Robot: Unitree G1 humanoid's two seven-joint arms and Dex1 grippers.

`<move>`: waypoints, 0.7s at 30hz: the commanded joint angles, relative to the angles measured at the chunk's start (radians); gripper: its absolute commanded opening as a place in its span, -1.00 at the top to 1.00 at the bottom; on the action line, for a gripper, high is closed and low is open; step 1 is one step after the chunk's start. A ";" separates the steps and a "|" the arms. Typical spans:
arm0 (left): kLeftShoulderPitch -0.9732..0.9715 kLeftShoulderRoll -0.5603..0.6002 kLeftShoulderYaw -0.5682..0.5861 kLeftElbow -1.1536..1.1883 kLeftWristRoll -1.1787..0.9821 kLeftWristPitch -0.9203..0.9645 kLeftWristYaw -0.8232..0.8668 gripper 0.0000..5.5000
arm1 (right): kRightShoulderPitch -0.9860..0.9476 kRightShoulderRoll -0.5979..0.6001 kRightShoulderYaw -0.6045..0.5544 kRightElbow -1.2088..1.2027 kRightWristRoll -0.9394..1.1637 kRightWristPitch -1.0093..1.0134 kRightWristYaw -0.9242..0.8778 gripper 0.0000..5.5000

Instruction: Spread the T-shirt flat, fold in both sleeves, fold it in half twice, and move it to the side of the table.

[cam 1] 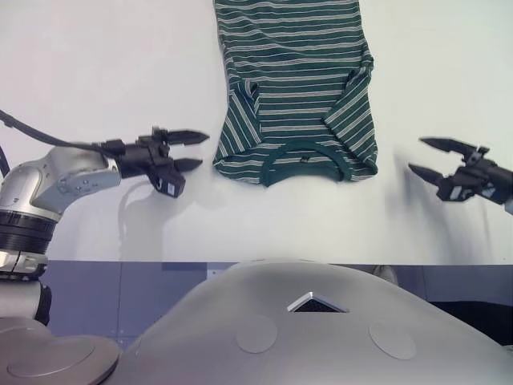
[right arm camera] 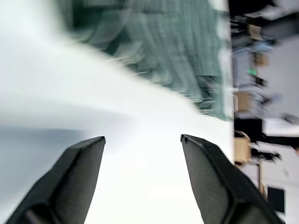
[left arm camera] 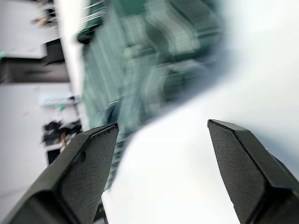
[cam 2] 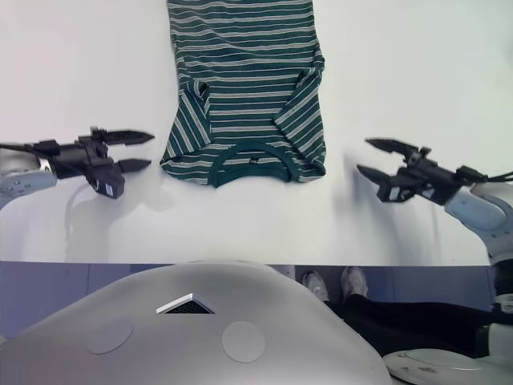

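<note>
Left gripper (cam 1: 200,151) hovered low over the white table (cam 1: 96,72) with its two dark fingers (left arm camera: 88,163) spread apart and holding nothing, the tips pointing toward the near left corner of the T-shirt (cam 1: 296,80) and stopping just short of the cloth. Right gripper (cam 1: 417,155) hung on the opposite side, its fingers likewise parted and holding nothing, aimed at the shirt but well apart from its right edge. Between each gripper and the garment lay a strip of plain tabletop. The dark green T-shirt with pale stripes lay flat in the middle of the table, its collar (cam 1: 304,148) toward the robot and its hem running out past the far edge of the head views. Both sleeves were folded inward over the body: the left sleeve (cam 1: 240,120) made a narrow slanted flap, the right sleeve (cam 1: 357,112) a broader one lying diagonally across the chest. In the wrist views the striped cloth appeared blurred beyond the parted fingers, and past the table's edge stood a dim room with indistinct furniture (right arm camera: 261,42).
</note>
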 commanded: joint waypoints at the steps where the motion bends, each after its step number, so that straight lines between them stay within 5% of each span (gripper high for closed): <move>1: 0.006 -0.057 -0.067 0.053 0.151 0.002 0.051 -0.27 | -0.075 0.024 0.049 0.102 -0.091 -0.105 -0.059 -0.09; 19: -0.103 -0.139 -0.186 0.130 0.174 0.055 0.109 -0.27 | -0.270 0.177 0.300 0.163 -0.273 -0.064 -0.180 -0.09; 21: -0.101 -0.147 -0.194 0.124 0.168 0.065 0.103 -0.14 | -0.277 0.171 0.329 0.166 -0.301 -0.054 -0.175 -0.03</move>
